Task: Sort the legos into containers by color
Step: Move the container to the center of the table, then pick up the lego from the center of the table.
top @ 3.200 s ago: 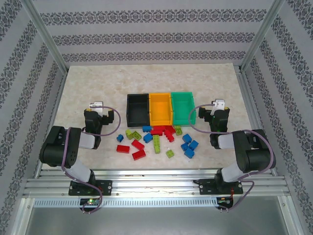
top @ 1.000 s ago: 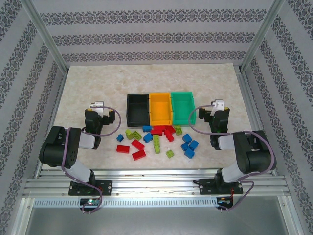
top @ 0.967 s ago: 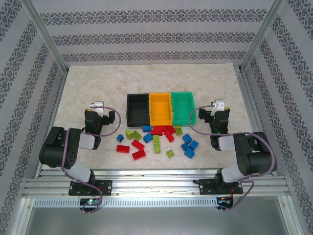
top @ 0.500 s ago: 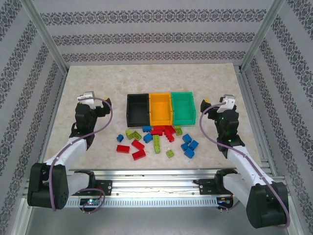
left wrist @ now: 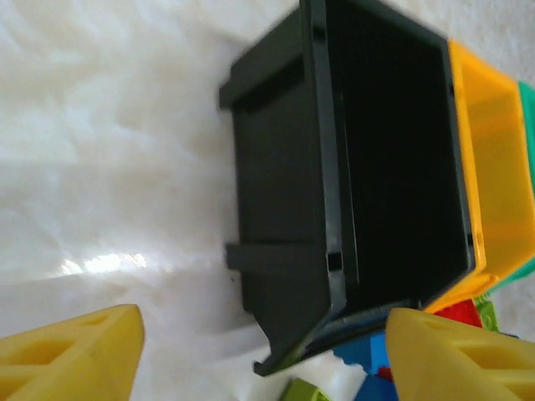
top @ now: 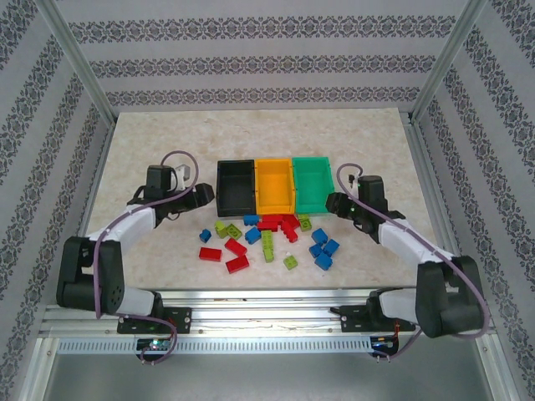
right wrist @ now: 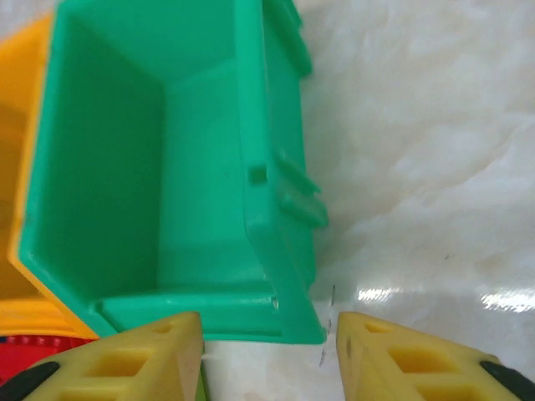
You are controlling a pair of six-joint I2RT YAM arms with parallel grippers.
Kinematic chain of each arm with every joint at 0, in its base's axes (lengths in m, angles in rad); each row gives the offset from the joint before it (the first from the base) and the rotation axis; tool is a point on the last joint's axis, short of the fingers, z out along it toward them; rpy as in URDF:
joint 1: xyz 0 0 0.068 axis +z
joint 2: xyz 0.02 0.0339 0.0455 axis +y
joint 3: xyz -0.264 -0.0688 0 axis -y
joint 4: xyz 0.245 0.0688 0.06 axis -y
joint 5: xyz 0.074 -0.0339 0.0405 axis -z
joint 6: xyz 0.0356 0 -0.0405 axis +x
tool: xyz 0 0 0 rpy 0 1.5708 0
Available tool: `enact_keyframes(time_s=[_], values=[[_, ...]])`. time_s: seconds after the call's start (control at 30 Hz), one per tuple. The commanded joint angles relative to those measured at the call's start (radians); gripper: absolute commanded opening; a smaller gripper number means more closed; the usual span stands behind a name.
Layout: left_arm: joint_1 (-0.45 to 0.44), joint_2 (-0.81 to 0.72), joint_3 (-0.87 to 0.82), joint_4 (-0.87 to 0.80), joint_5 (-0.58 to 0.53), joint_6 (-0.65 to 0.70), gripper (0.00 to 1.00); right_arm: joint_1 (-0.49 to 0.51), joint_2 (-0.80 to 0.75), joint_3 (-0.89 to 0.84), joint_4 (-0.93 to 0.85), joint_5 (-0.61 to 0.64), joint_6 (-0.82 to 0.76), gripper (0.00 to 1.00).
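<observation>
Three containers stand side by side mid-table: black (top: 235, 185), orange-yellow (top: 274, 185), green (top: 313, 184). Legos in red (top: 236, 264), blue (top: 324, 247) and yellow-green (top: 268, 242) lie scattered in front of them. My left gripper (top: 203, 197) is open beside the black bin's near left corner. In the left wrist view that gripper (left wrist: 263, 359) has the black bin (left wrist: 322, 167) just ahead of it, and nothing between its fingers (left wrist: 71, 351). My right gripper (top: 331, 203) is open at the green bin's near right corner. In the right wrist view its gap (right wrist: 267, 359) is empty and faces the green bin (right wrist: 267, 167).
Metal frame posts (top: 79, 75) and patterned walls enclose the marble table (top: 150, 142). Bare tabletop lies left of the black bin and right of the green bin. In the left wrist view a blue lego (left wrist: 368, 355) lies under the black bin's front lip.
Both arms have moved their grippers inward, toward the bins. The grippers now sit low at the outer front corners of the bin row. Legos and bins have not moved.
</observation>
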Motion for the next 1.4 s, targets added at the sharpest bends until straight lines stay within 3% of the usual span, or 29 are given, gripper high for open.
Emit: enact_keyframes(time_s=[0.0,0.13,0.37,0.57,0.8,0.97,1.07,1.2,1.37], values=[[-0.03,0.075,0.06,-0.075,0.085,-0.034,0.66,0.016,0.06,0.049,-0.015,-0.049,0.016,0.46],[-0.04,0.174,0.111,-0.05,0.122,-0.047,0.52,0.027,0.117,0.079,0.014,-0.043,0.013,0.43],[-0.041,0.327,0.243,-0.034,0.124,-0.067,0.49,0.055,0.246,0.182,0.06,-0.008,0.0,0.37],[-0.041,0.427,0.402,-0.103,0.118,-0.047,0.47,0.05,0.343,0.318,-0.002,-0.035,-0.036,0.36],[-0.039,0.374,0.419,-0.159,0.042,-0.005,0.62,0.047,0.25,0.325,-0.111,-0.004,-0.097,0.58],[-0.029,0.246,0.315,-0.125,-0.071,0.026,0.69,0.076,0.138,0.296,-0.208,0.005,-0.112,0.61],[-0.017,0.17,0.221,-0.06,-0.129,0.032,0.69,0.182,0.086,0.274,-0.229,-0.001,-0.106,0.6],[0.009,0.079,0.09,0.051,-0.164,0.033,0.73,0.4,0.081,0.255,-0.213,0.072,-0.054,0.6],[0.027,0.016,-0.042,0.181,-0.163,0.007,0.73,0.661,0.185,0.325,-0.141,0.113,-0.015,0.59]])
